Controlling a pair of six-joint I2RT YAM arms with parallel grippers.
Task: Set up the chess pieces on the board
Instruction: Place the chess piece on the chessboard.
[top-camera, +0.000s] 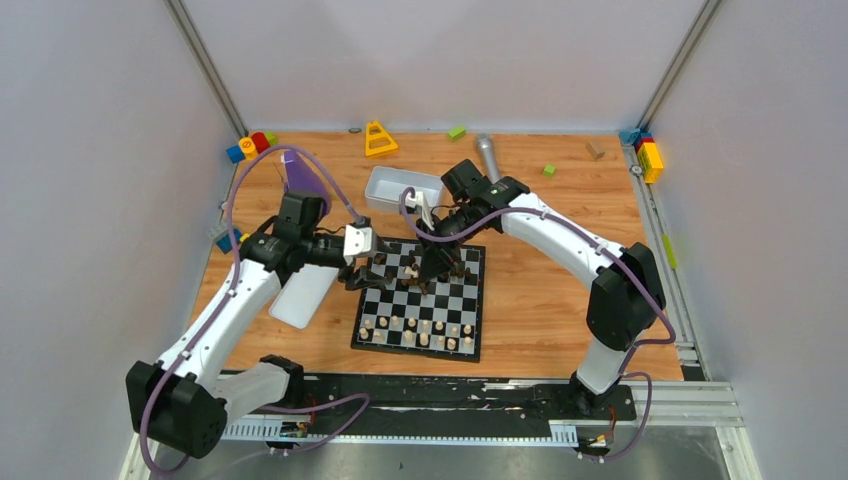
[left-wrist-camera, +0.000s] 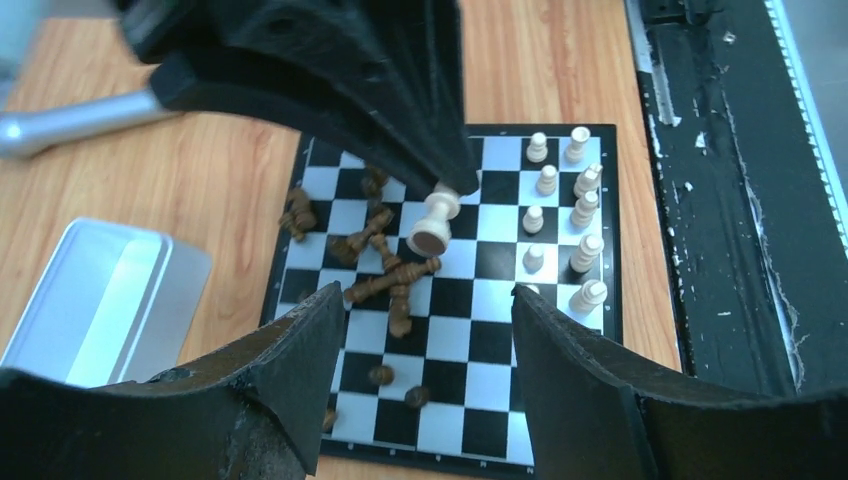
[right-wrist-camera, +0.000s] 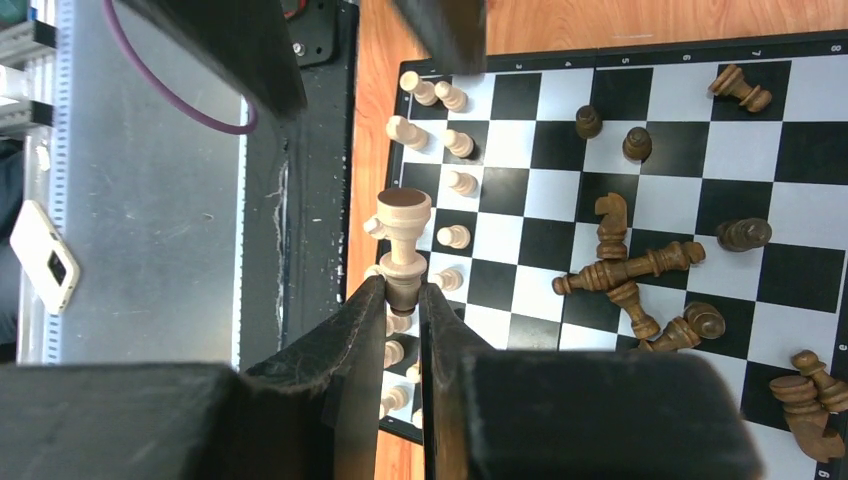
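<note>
One white tray (top-camera: 400, 187) sits upper centre on the bench (top-camera: 550, 300). Right hand (right-wrist-camera: 402, 295) clamps one pale piece (right-wrist-camera: 402, 235) above the board (right-wrist-camera: 745, 150); left hand (left-wrist-camera: 425, 320) stands apart.

the board (top-camera: 452, 297) is lying on the table (top-camera: 560, 290), the lid (top-camera: 300, 295) just left of it and the tray (top-camera: 385, 200) behind its far left corner. standing pieces (top-camera: 424, 327) are lining its near edge; toppled pieces (left-wrist-camera: 395, 280) are lying on its far half, with a held piece (right-wrist-camera: 402, 225) hanging over the board in the right gripper (right-wrist-camera: 403, 290).
</note>
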